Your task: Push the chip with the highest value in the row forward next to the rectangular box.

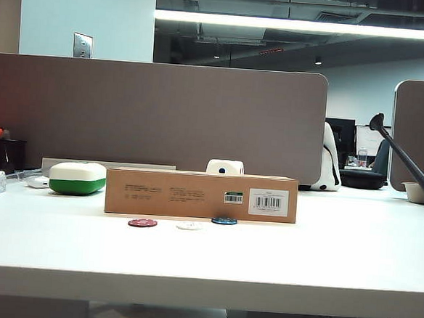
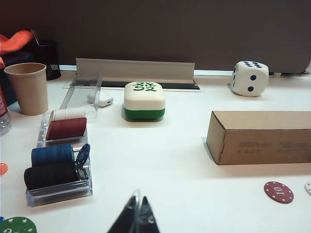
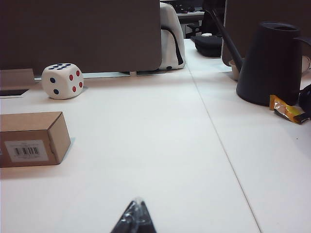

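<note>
The chip (image 1: 224, 220) lies touching the rectangular box (image 1: 201, 194) — the push looks complete. Left gripper (image 2: 136, 217) and right gripper (image 3: 135, 217) hover above the table, fingers together, well apart from it — retreat is all that remains.

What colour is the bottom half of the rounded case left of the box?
Green, under a white top; the left wrist view shows it best.

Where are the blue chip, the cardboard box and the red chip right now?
blue chip (image 1: 224, 221): exterior view, its top face.
cardboard box (image 1: 188, 194): exterior view, middle of its printed front face.
red chip (image 2: 279, 191): left wrist view, centre by the printed number.
</note>
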You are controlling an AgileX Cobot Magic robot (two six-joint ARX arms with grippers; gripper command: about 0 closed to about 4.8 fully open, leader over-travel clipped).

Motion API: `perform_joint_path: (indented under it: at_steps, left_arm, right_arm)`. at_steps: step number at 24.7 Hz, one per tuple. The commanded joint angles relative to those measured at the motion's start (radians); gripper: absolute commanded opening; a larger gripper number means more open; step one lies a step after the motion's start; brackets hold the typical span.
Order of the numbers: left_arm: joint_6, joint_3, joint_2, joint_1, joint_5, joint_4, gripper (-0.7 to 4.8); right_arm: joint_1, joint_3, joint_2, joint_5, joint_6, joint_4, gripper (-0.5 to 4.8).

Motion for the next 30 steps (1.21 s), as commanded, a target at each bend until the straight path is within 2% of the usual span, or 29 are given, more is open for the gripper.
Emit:
perform_joint_path:
  at_steps: [1, 30]
  left_arm:
    - [0.004, 0.004, 0.0, 0.0, 0.003, 0.008, -0.05]
    - [0.004, 0.004, 0.0, 0.0, 0.003, 0.008, -0.05]
  right_arm:
    - [-0.002, -0.005, -0.001, 0.0, -0.008, 0.013, -0.05]
    - [-0.002, -0.005, -0.001, -0.024, -0.029, 0.005, -0.05]
